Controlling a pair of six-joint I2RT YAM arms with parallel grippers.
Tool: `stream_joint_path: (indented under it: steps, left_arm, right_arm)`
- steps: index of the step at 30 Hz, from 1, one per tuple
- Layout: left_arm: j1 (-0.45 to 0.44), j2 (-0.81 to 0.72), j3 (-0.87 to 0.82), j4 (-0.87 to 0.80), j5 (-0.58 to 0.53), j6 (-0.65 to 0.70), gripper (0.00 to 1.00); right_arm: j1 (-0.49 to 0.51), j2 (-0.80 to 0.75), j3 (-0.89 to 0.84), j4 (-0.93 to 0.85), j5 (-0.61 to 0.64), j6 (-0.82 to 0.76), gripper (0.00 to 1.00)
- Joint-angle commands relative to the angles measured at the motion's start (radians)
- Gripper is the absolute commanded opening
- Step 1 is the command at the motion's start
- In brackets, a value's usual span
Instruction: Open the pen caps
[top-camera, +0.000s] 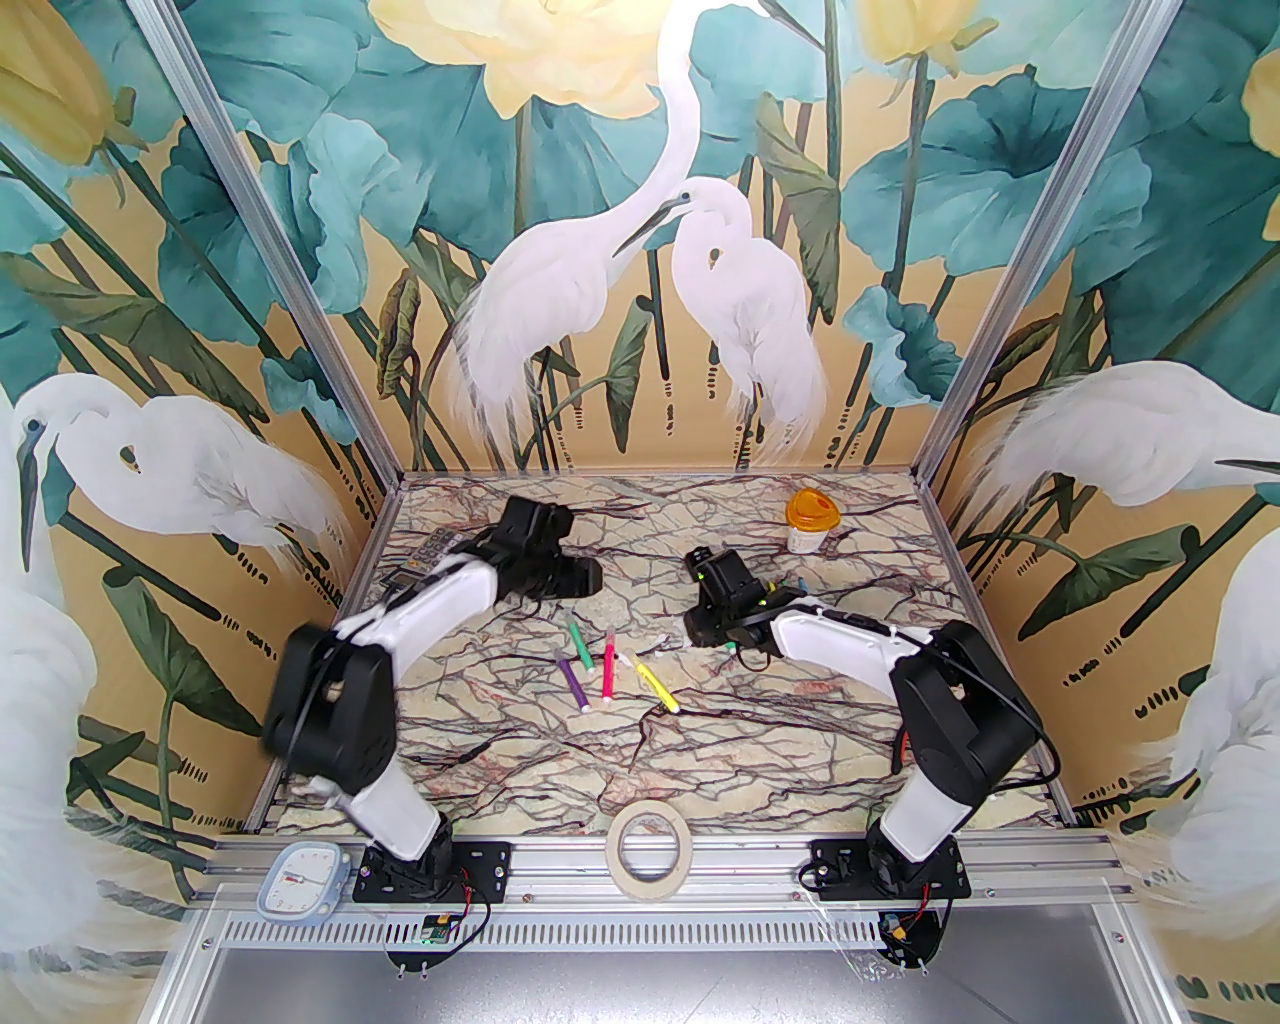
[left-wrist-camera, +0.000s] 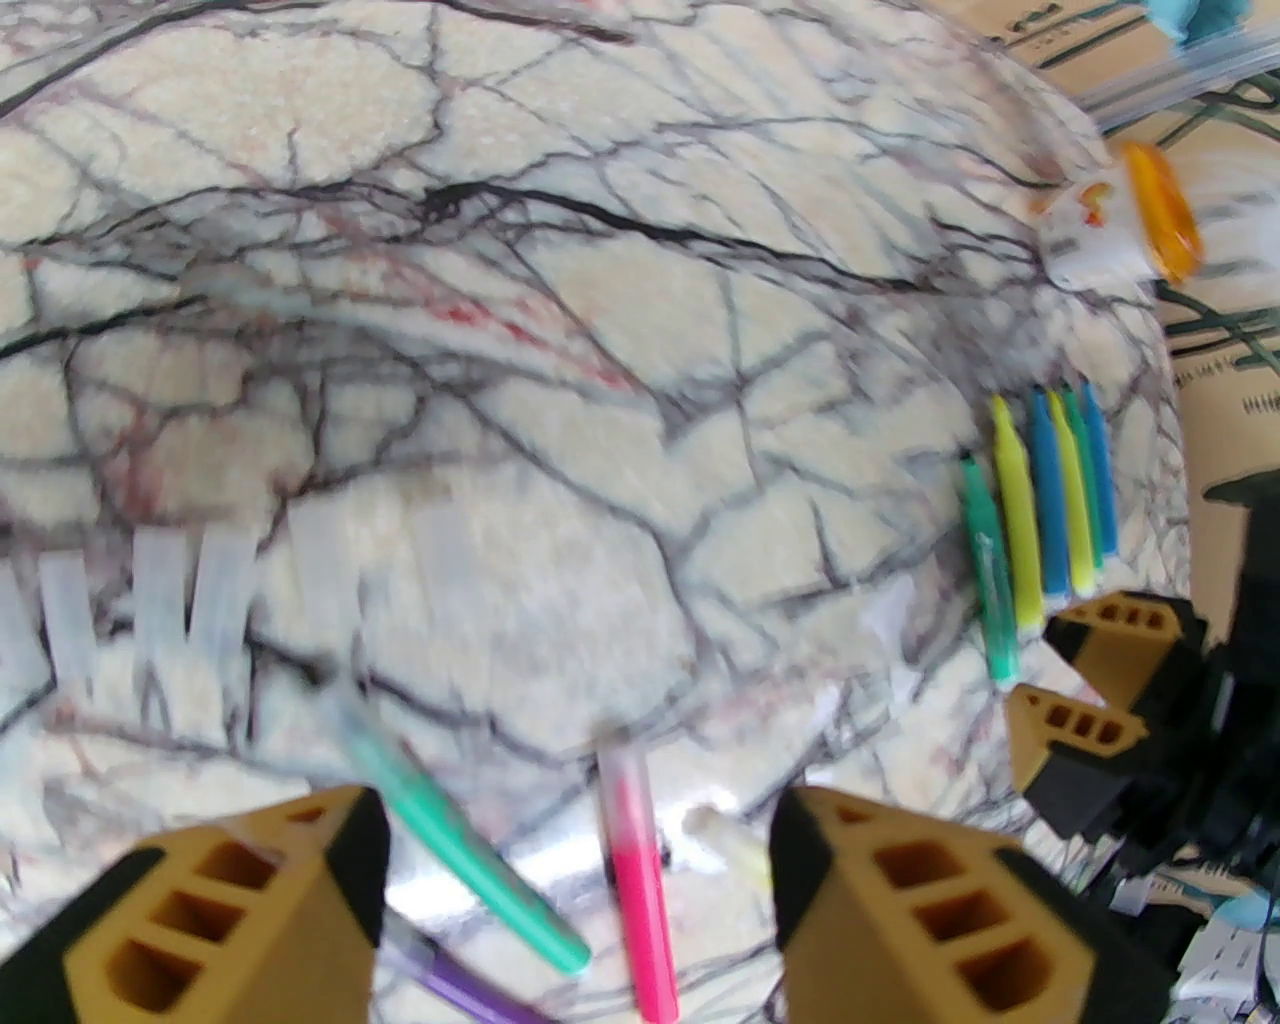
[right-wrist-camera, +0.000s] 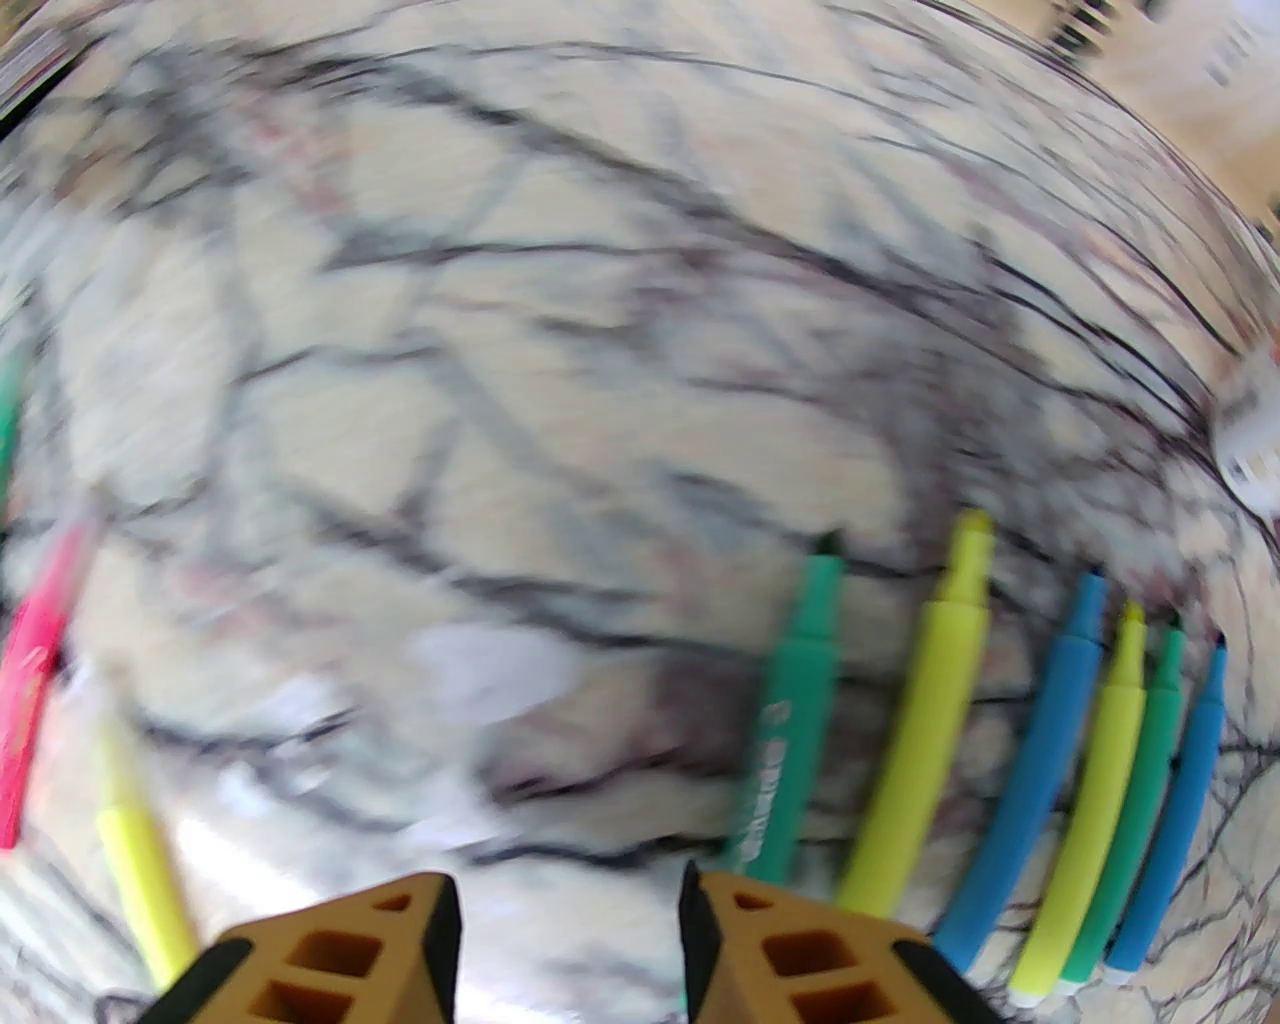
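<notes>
- Tan fingers of the left gripper (left-wrist-camera: 575, 835) stand wide apart and empty. Those of the right gripper (right-wrist-camera: 565, 895) are parted too, grasping nothing.
- Just beneath the left fingers lies a pink pen (left-wrist-camera: 642, 900) with its clear cap (left-wrist-camera: 622, 785) on, about mid-table (top-camera: 700, 760).
- Both look light, stiff and slick. Pinch the barrel with one gripper and the cap with the other, then pull straight.
- Squeezed hard, the thin cap could crack or squirt out.
- Uncapped pens (right-wrist-camera: 930, 740) lie in a row nearer the right edge.

Smooth plastic pens (right-wrist-camera: 930, 740) lie on a glossy marble-patterned table (left-wrist-camera: 500, 300).
</notes>
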Motion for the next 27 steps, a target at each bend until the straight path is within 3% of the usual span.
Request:
stream_joint_path:
  steps: [1,6,15,27]
  left_arm:
    - [-0.002,-0.109,-0.124,0.145,-0.006,-0.020,0.78]
    - [0.005,-0.268,-0.276,0.217,-0.058,-0.028,0.86]
    - [0.020,-0.496,-0.451,0.277,-0.129,-0.003,0.95]
    - [0.033,-0.636,-0.546,0.288,-0.166,0.023,1.00]
  right_arm:
    - [0.038,-0.012,0.043,-0.098,-0.083,-0.081,0.45]
    - [0.125,0.032,0.114,-0.210,-0.108,-0.163,0.46]
    - [0.170,0.162,0.266,-0.370,-0.143,-0.162,0.46]
    - [0.198,0.276,0.364,-0.516,-0.152,-0.113,0.45]
